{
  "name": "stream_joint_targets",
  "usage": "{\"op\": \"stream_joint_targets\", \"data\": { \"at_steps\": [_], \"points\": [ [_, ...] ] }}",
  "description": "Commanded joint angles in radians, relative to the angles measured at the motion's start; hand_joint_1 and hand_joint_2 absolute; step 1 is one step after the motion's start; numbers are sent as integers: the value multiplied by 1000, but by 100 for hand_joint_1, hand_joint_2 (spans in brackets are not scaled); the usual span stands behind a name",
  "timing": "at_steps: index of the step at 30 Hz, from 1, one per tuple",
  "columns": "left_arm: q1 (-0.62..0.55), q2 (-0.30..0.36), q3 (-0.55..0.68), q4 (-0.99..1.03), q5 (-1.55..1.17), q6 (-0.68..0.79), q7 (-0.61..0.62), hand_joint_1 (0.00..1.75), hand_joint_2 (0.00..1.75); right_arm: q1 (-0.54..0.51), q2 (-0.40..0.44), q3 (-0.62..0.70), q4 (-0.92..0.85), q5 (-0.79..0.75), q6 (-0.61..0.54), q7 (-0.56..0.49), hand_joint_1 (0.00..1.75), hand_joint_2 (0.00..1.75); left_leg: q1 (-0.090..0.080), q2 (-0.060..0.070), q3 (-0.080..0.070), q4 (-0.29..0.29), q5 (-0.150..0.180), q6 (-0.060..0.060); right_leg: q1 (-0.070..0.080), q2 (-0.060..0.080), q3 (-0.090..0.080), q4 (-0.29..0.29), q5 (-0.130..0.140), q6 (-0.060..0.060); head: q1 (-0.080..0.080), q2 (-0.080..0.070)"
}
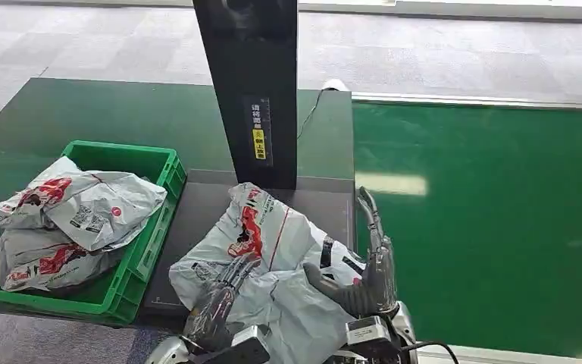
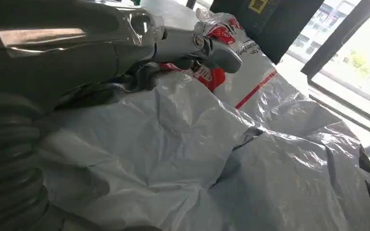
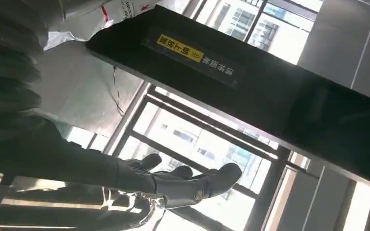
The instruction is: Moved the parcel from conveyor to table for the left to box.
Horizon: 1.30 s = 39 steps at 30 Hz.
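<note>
Nearest the camera, the left hand (image 1: 216, 299) lies flat on the parcel (image 1: 269, 258), fingers extended along the crumpled grey film; the left wrist view shows the thumb (image 2: 207, 48) and fingers pressing the surface, with no fold visibly gathered between them. Judged: resting on the parcel, not gripping it.

The parcel, a grey mailer bag with red print, sits on the dark worktop (image 1: 197, 205) in front of the black scanner post (image 1: 250, 91). Its long axis runs from the near edge up towards the post, slightly slanted.

To its left stands the green bin (image 1: 151, 243), already holding other bagged parcels (image 1: 68, 220). The bin lies just beside the parcel, on the left hand's side.

At the parcel's right edge, the right hand (image 1: 367, 265) stands upright, fingers spread and holding nothing, touching or just beside the bag. Beyond it runs the green conveyor (image 1: 500, 227).

Judgement: transfer looks complete; the left hand is better placed for boxing, with a short leftward carry.
</note>
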Motion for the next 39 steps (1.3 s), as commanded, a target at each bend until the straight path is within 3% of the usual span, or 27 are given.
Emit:
{"op": "stream_joint_targets", "data": {
  "at_steps": [1, 9, 11, 13, 14, 15, 16, 39],
  "points": [
    [-19, 15, -29, 78, -4, -7, 3, 0, 175, 3, 2, -24, 5, -2, -1, 5, 0, 175, 0, -3, 1, -1, 1, 1, 0, 2, 1, -1, 0, -1, 0, 0],
    [-16, 17, -23, 66, 40, -15, -28, 0, 175, 11, 5, -30, -1, 9, 4, 15, 0, 175, 0, -4, 1, -1, 1, 1, 0, 2, 1, -1, 0, -1, 0, 0],
    [-20, 12, -10, 62, 52, -3, -42, 65, 175, 20, 6, -36, -10, 18, 4, 18, 0, 175, 0, -5, 1, -2, 1, 1, 0, 2, 1, -2, 1, -1, 0, 0],
    [-23, 8, -1, 59, 54, 9, -52, 145, 175, 25, 5, -39, -16, 21, 4, 20, 0, 175, 0, -4, 0, -1, 1, 1, 0, 1, 1, -1, 0, -1, 0, 0],
    [-24, 4, 6, 57, 54, 15, -58, 148, 175, 26, 4, -40, -19, 22, 6, 22, 0, 175, 0, -4, 0, -1, 1, 1, 0, 1, 1, -1, 0, -1, 0, 0],
    [-24, 1, 10, 57, 57, 18, -62, 166, 175, 27, 4, -41, -20, 22, 5, 22, 0, 175, 0, -5, 0, -1, 1, 1, 0, 2, 1, -1, 1, -1, 0, 0],
    [-25, -1, 13, 55, 60, 22, -66, 171, 175, 27, 3, -41, -19, 23, 5, 23, 0, 175, 0, -4, 0, -1, 1, 1, 0, 2, 1, -1, 0, -1, 0, 0],
    [8, -24, 79, -7, 119, 170, -129, 175, 175, 28, -3, -40, -15, 10, 0, 20, 0, 175, 0, -2, 0, -1, 0, 1, 0, 3, 0, -1, 0, 0, 0, 0]
  ]
}}
